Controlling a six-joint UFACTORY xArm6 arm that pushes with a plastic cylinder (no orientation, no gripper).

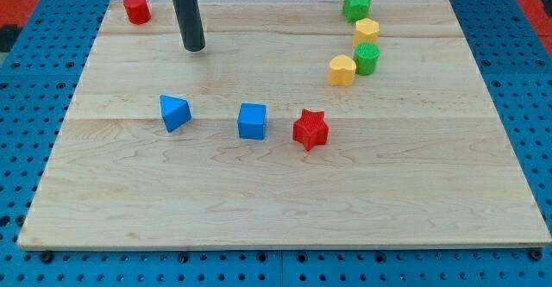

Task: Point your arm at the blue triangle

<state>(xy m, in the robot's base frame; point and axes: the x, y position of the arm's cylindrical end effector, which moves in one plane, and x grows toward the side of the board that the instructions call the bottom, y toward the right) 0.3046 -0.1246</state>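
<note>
The blue triangle (174, 112) lies on the wooden board (285, 209), left of the middle. My tip (194, 48) is at the end of the dark rod near the view's top left. It stands apart from the blue triangle, above it and slightly to its right in the view. A blue cube (253, 121) sits to the right of the triangle, and a red star (310, 129) sits right of the cube.
A red cylinder (136, 9) stands at the board's top left corner. At the top right are a green star (355, 5), a yellow block (366, 31), a green cylinder (366, 59) and a yellow block (342, 70).
</note>
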